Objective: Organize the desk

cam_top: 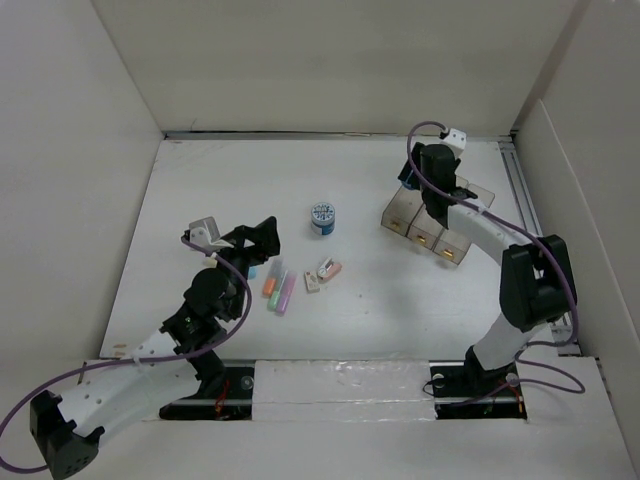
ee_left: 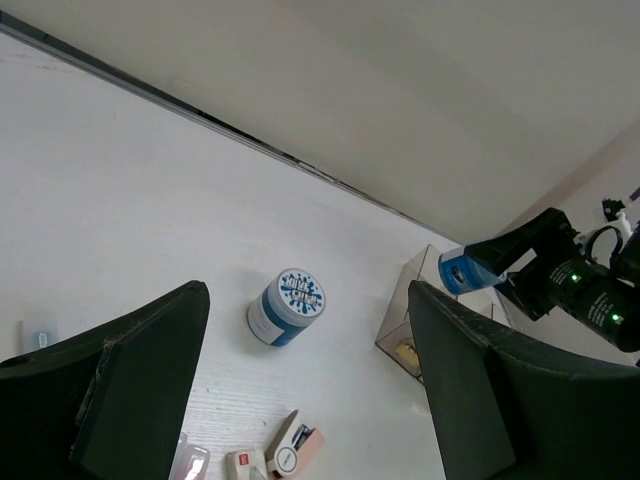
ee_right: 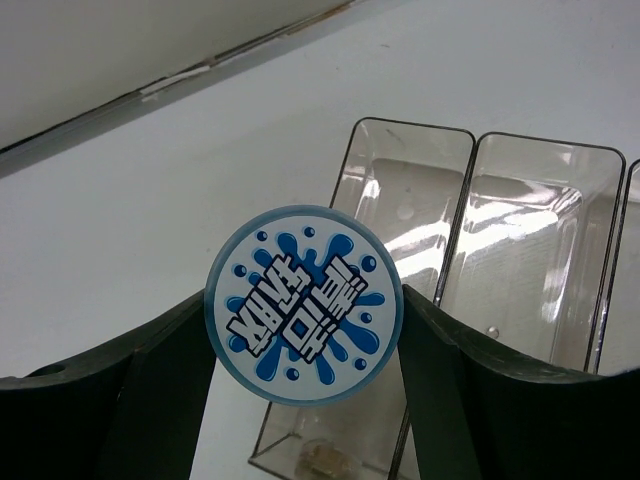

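The white desk (cam_top: 230, 180) carries a blue-and-white tub (cam_top: 322, 217) near its middle, which also shows in the left wrist view (ee_left: 288, 307). My right gripper (cam_top: 412, 178) is shut on a second tub with a blue splash lid (ee_right: 303, 303) and holds it above the left end of the clear three-compartment tray (cam_top: 432, 228). In the right wrist view the tray's compartments (ee_right: 520, 240) lie just beyond the tub. My left gripper (cam_top: 255, 240) is open and empty, above the desk left of the loose items; its jaws stand wide apart in the left wrist view (ee_left: 305, 298).
Orange and pink highlighters (cam_top: 278, 288) and two small staple-type items (cam_top: 322, 274) lie in front of the middle tub. Small yellowish things sit in the tray's near ends (cam_top: 450, 250). White panels wall the desk on three sides.
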`<state>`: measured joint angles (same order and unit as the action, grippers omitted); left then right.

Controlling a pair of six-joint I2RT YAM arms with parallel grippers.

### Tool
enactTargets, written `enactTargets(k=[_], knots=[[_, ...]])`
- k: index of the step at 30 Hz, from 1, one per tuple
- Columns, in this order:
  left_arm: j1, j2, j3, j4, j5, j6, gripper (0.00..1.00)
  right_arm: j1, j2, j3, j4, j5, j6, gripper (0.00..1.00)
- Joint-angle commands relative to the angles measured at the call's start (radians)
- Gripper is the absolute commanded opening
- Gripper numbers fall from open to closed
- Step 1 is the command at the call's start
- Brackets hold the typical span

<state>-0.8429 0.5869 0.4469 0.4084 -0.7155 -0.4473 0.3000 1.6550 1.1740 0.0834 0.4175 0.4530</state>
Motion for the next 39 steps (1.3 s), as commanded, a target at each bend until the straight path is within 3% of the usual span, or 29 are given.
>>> enactTargets(k=[1,13,22,39], knots=[[0.002,0.007,0.004,0.046,-0.005,0.002,0.77,-0.028,0.018,0.079,0.051,-0.015,0.024,0.48],[0.002,0.011,0.007,0.040,-0.010,0.002,0.77,-0.114,0.186,0.228,-0.034,-0.051,0.027,0.49],[0.002,0.019,0.021,0.023,0.008,-0.002,0.77,-0.139,0.009,0.044,0.105,0.069,0.070,0.48],[0.002,0.022,0.016,0.033,0.019,-0.004,0.77,-0.236,0.061,0.026,-0.019,0.033,0.182,0.51]])
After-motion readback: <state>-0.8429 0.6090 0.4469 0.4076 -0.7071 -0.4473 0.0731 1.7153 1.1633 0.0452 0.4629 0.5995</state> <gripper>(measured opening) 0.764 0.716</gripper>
